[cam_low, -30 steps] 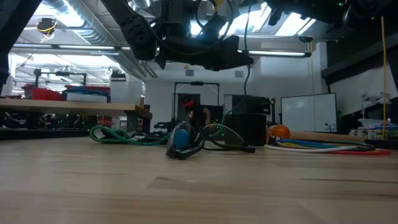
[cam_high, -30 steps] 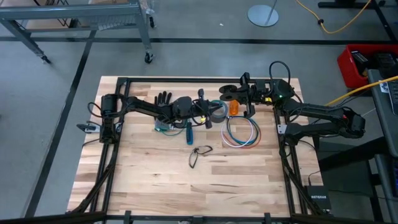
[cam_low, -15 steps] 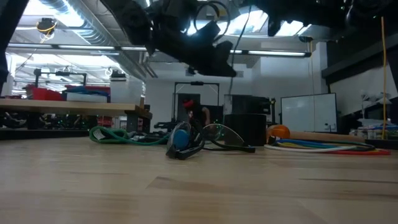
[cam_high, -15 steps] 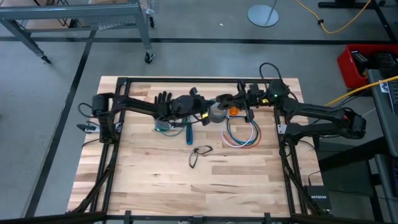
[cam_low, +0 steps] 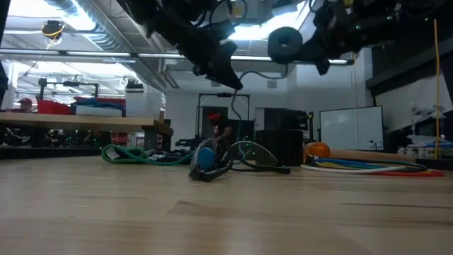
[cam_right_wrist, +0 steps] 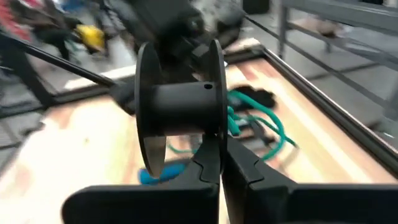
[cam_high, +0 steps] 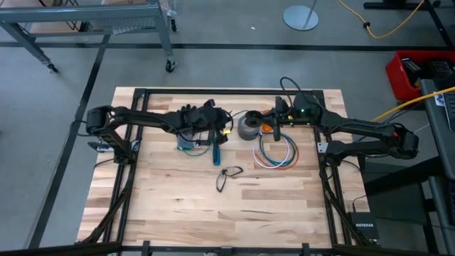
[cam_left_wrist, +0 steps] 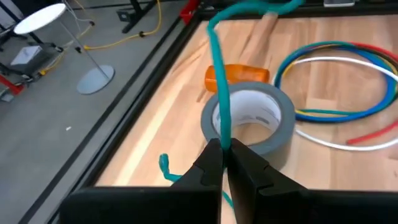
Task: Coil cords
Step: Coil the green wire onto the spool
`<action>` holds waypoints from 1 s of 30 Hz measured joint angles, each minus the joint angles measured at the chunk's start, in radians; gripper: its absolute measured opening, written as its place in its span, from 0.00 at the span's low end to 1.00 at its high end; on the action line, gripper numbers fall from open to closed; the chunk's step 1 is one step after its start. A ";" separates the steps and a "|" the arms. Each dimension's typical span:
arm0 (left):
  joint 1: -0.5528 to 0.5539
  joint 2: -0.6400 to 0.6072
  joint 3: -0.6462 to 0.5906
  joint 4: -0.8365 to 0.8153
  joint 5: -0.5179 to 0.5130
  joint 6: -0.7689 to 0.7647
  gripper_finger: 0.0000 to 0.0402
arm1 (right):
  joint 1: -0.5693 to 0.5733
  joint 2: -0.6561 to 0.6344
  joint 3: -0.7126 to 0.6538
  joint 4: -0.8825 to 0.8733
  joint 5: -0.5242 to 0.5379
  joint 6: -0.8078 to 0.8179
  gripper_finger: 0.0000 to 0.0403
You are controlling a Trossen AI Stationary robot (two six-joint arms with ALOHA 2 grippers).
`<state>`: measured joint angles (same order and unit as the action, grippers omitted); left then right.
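Observation:
The cords (cam_high: 277, 151), a loose ring of white, blue and red wires, lie flat on the table at the right and also show in the left wrist view (cam_left_wrist: 348, 81). My left gripper (cam_high: 226, 132) hovers left of the grey tape roll (cam_high: 249, 126) and is shut on a thin teal cord (cam_left_wrist: 219, 93). My right gripper (cam_high: 276, 119) hangs above the table right of the roll, shut on a black spool (cam_right_wrist: 180, 99). The low view shows the spool (cam_low: 284, 44) high over the table. My left gripper pinches the teal cord (cam_left_wrist: 224, 134) between its two fingers. From the fingers the cord runs on over the tape roll and out of the picture. My right gripper holds the black spool by the rim of one flange (cam_right_wrist: 217, 127), pinched between its two fingers. The spool is lifted clear of the table, its axle roughly level.
An orange object (cam_high: 267, 126) lies beside the tape roll. A blue-handled tool (cam_high: 217, 151) and a heap of green cord (cam_high: 188, 144) lie under the left arm. A pair of black-framed glasses (cam_high: 227, 176) lies nearer the front. The near half of the table is bare wood.
My left gripper has drawn back toward the table's left edge and tipped up from pointing steeply down. My right gripper has sunk with the spool and tipped toward level.

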<state>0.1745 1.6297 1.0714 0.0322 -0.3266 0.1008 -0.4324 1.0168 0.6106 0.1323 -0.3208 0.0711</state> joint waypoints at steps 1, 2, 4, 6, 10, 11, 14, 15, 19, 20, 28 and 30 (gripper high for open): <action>0.000 -0.003 0.000 -0.005 0.001 0.000 0.00 | 0.000 0.000 0.000 -0.012 0.016 -0.004 0.00; 0.000 -0.004 0.000 -0.005 0.001 0.000 0.00 | 0.000 0.000 0.000 -0.027 0.032 -0.005 0.00; 0.001 -0.005 0.000 -0.008 0.001 -0.001 0.00 | 0.000 0.000 0.000 -0.053 0.064 -0.008 0.00; 0.001 -0.005 0.000 -0.030 0.000 -0.005 0.00 | 0.000 0.000 0.000 -0.079 0.090 -0.023 0.00; 0.001 -0.005 0.000 -0.119 0.000 -0.056 0.00 | 0.000 0.000 0.000 -0.118 0.169 -0.028 0.00; 0.001 -0.005 0.000 -0.141 0.001 -0.067 0.00 | 0.000 0.000 0.000 -0.125 0.186 -0.029 0.00; 0.000 -0.005 0.000 -0.166 0.001 -0.077 0.00 | 0.000 0.000 0.000 -0.146 0.207 -0.029 0.00; 0.000 -0.005 0.000 -0.163 0.001 -0.075 0.00 | 0.000 0.000 0.000 -0.150 0.207 -0.029 0.00; 0.002 -0.005 0.005 -0.145 0.001 -0.071 0.00 | 0.000 0.000 0.000 -0.198 0.208 -0.026 0.00; 0.004 -0.006 0.010 -0.145 0.001 -0.071 0.00 | 0.000 0.000 0.000 -0.214 0.208 -0.026 0.00; 0.005 -0.007 0.065 -0.087 0.030 -0.022 0.00 | 0.001 0.051 0.000 -0.259 0.208 0.004 0.00; 0.005 -0.007 0.074 -0.051 0.060 -0.022 0.00 | 0.001 0.084 0.000 -0.255 0.212 0.005 0.00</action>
<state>0.1791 1.6230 1.1451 -0.0188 -0.2668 0.0792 -0.4313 1.1013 0.6106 -0.1229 -0.1084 0.0760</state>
